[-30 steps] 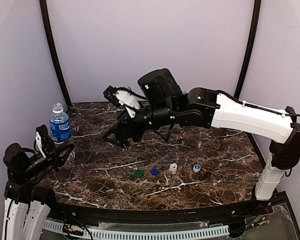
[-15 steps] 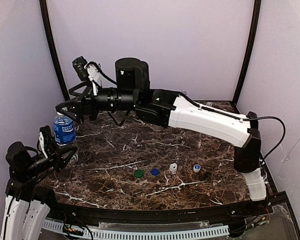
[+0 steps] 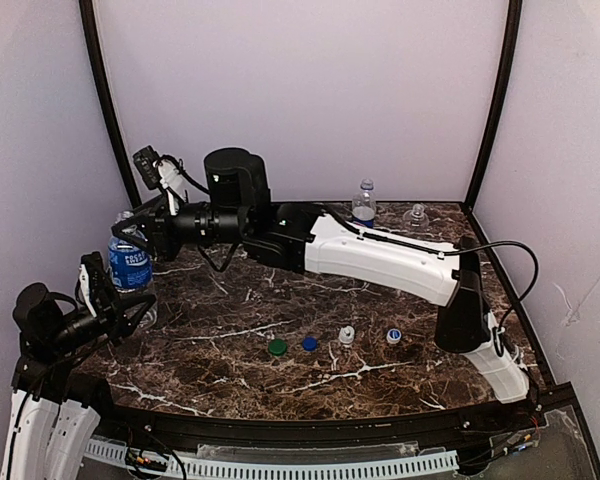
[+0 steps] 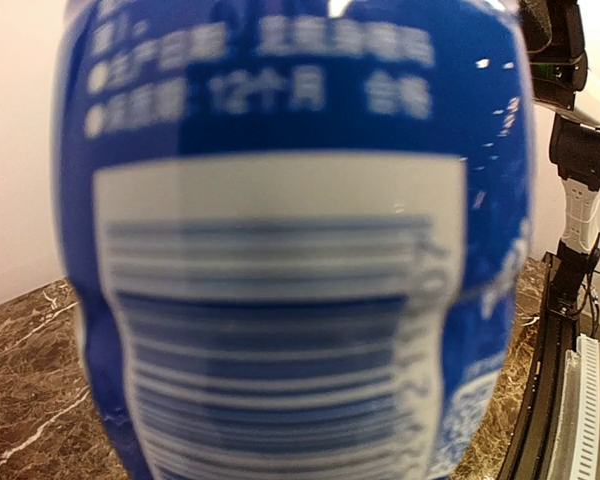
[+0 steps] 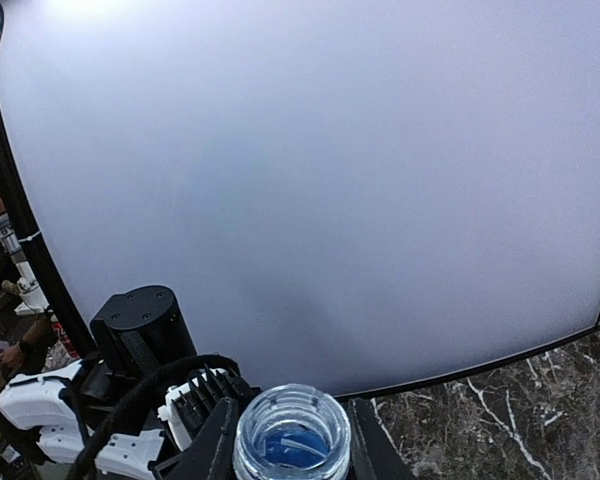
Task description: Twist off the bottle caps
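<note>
The blue-label bottle (image 3: 128, 268) is held up in the air over the far left of the marbled surface (image 3: 380, 307), close to the left wall, and both arms are on it. The left claw (image 3: 120, 300) comes in low from the near-left corner and is clamped around the bottle's lower body; in the left wrist view the blue label with its white barcode panel fills almost the whole picture, blurred by closeness, and that claw's own fingers are out of sight there. The right arm reaches all the way across the surface from its base at the right, and the right claw (image 3: 143, 234) sits at the top of the same bottle. In the right wrist view the bottle's neck is bare and its mouth open, with no cap on it, and the dark fingers (image 5: 218, 452) stand tight against the neck on either side, so this claw appears closed on the neck, though only the very tips show at the bottom edge. Four caps lie in a row near the front centre, apart from one another: a green cap (image 3: 277, 347), a dark blue cap (image 3: 309, 343), a white cap (image 3: 347, 336) and a white cap with a blue top (image 3: 394, 336). At the back edge stand a labelled clear bottle (image 3: 364, 203) and, just right of it, a plain clear bottle (image 3: 416, 213).
</note>
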